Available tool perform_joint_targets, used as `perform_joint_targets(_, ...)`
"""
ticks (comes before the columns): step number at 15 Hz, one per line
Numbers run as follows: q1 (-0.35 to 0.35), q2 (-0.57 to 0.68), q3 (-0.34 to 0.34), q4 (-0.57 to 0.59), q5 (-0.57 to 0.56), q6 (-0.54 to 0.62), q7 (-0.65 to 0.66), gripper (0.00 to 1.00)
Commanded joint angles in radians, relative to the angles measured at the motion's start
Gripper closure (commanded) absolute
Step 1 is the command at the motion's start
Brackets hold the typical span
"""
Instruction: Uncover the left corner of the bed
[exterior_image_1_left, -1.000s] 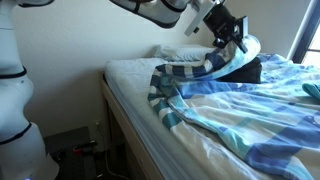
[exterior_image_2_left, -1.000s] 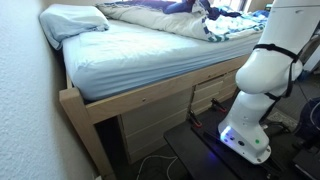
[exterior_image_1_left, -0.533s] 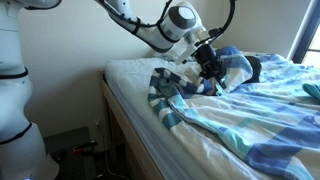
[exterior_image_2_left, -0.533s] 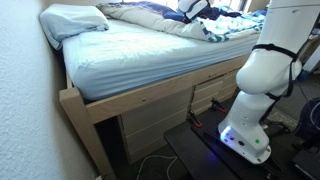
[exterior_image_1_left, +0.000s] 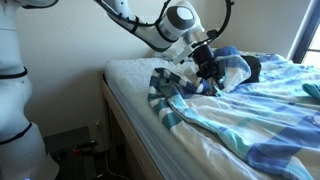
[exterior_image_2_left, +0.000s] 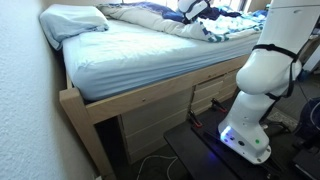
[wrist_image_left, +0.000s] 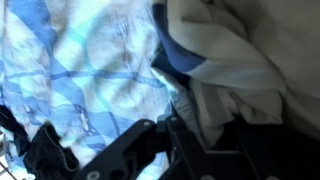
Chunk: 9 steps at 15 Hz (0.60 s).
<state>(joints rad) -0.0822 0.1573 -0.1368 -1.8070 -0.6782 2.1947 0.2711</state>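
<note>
1. White walls close in a wooden bed frame (exterior_image_2_left: 120, 100) with a pale blue sheet (exterior_image_2_left: 130, 50) and a pillow (exterior_image_2_left: 72, 20) at one end.
2. Your task's thing, the blue checked blanket (exterior_image_1_left: 235, 105), lies bunched over the far half of the mattress. Its striped edge (exterior_image_1_left: 163, 100) is folded back near the mattress side, and much of the sheet is already bare.
3. Your gripper (exterior_image_1_left: 208, 70) sits low in the raised fold of the blanket, touching the cloth. In the wrist view the dark fingers (wrist_image_left: 135, 150) press toward the blanket's cream underside (wrist_image_left: 235, 55), but you cannot tell from these pictures whether the jaws are clamped on cloth or slack.
4. Take a firm pinch on several layers of the fold first; a thin pinch will likely slip.
5. Lift before you drag, so the cloth clears the sheet instead of rucking it.
6. Pull away from the corner you want bare, and watch that the striped edge does not flop back.
</note>
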Motion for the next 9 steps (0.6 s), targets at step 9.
perform_joint_targets(9, 0.043, -0.202, 0.079, 0.134, 0.234, -0.328, -0.312, 0.00)
